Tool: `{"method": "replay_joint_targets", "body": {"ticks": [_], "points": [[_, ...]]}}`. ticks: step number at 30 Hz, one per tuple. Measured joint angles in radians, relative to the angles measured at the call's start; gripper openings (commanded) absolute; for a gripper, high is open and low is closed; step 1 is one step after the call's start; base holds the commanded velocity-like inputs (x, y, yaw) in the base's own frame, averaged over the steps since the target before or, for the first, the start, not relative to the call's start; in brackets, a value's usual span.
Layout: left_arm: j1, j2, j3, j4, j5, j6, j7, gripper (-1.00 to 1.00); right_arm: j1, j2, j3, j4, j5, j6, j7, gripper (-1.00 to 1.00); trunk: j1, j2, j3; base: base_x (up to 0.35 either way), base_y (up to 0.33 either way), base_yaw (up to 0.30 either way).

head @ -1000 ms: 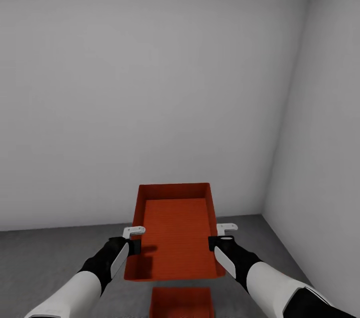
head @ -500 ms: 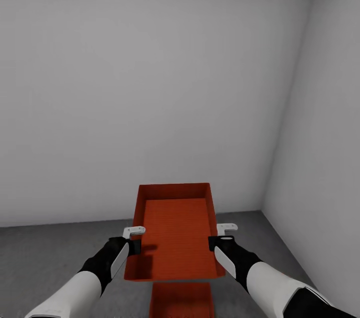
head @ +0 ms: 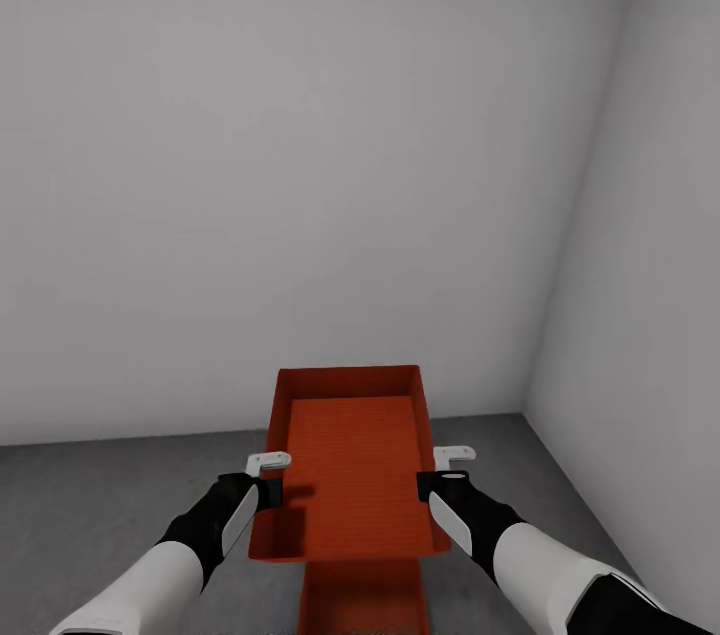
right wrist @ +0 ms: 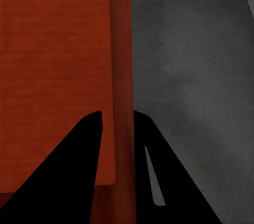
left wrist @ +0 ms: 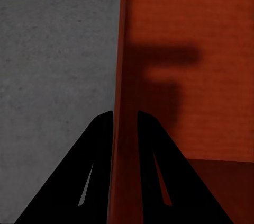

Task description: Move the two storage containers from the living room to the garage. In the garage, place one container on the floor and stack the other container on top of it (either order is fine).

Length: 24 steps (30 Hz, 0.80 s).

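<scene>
Plain grey-white walls (head: pixel 300 165) take up most of the head view, meeting in a corner toward the right of the frame, so this is the garage. Below them the dark grey mottled floor (head: pixel 100 495) runs across the bottom band.

Lower centre of the frame there's an orange-red storage container (head: pixel 350 465), open side up, held in the air between both arms. Under it, right at the bottom edge, part of the second container (head: pixel 362 600) peeks out, lower down; can't tell if it's resting on the floor.

The left pincer (head: pixel 262 487) sits at the held container's left wall, and the left wrist view shows it clamped on that wall, one black finger (left wrist: pixel 87 181) on each side. The right pincer (head: pixel 432 481) does the same on the right wall, fingers (right wrist: pixel 74 176) straddling the rim in its own wrist view.
</scene>
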Motion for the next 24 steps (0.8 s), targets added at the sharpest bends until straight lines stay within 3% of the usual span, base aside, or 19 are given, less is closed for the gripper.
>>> {"method": "replay_joint_targets", "body": {"ticks": [21,24], "points": [[0.0,-0.001,0.002,0.0,0.002,0.003,0.003,-1.0,0.001,-0.001,-0.001,0.0,0.0,0.004,0.002,-1.0,0.0,0.001,-0.032,0.0,0.0,0.0],[0.001,-0.001,0.003,0.0,0.002,0.006,0.003,-1.0,0.001,-0.001,-0.002,0.0,0.001,0.007,0.002,-1.0,0.011,-0.019,-0.046,0.0,0.0,0.0]]}}
